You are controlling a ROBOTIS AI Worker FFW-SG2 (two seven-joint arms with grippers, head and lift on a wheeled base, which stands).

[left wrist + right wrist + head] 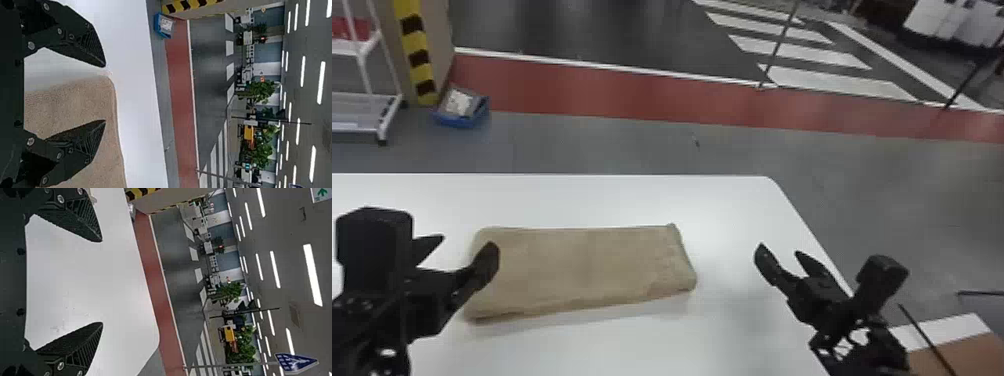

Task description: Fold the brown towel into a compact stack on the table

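Head view: on the smooth white tabletop (612,200), a brown cloth towel (582,265) folded into a long, flat rectangle; at its left end, the black, flat-fingered left tool (468,242), spread; beyond its right end, the matching right tool (779,250), also spread. Left wrist view: left tool (105,94) with tips apart, one over the towel. Right wrist view: right tool (102,282) with tips wide apart, above the tabletop.

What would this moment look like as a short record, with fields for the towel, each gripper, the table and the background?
towel: brown towel, lying flat as a folded rectangle, longer left to right
left gripper: left gripper open at the towel's left end; contact unclear
right gripper: right gripper open, to the right of the towel, apart from it
table: white table, under the towel
background: blue bin on the floor, near a white rack
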